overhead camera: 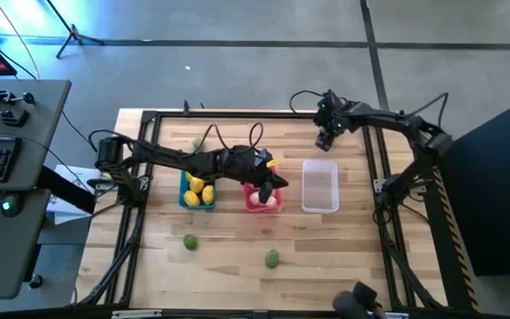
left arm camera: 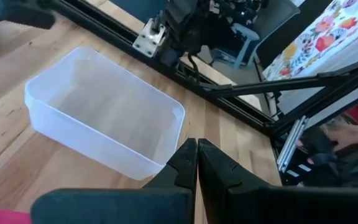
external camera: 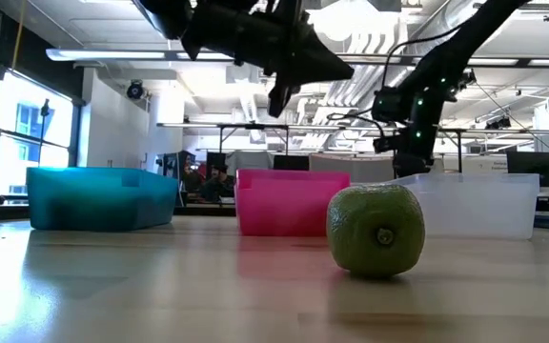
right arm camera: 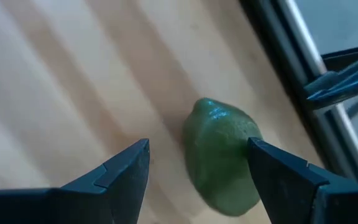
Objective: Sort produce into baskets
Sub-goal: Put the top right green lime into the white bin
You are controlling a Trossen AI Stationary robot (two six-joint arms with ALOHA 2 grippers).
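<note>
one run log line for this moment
left gripper: shut, empty, above pink basket | right gripper: open, over green fruit at table's far side | white basket: empty

The scene is evenly and brightly lit from above. In the low view, glare is thrown by the ceiling lights (external camera: pixel 370 24) and the window (external camera: pixel 36 129), so the arms are reduced to near silhouettes. The green fruit (external camera: pixel 376 231) is rendered slightly soft, and a faint reflection is cast on the desk (external camera: pixel 160 286). In the right wrist view, the fingers (right arm camera: pixel 120 171) are dark but crisply outlined.
</note>
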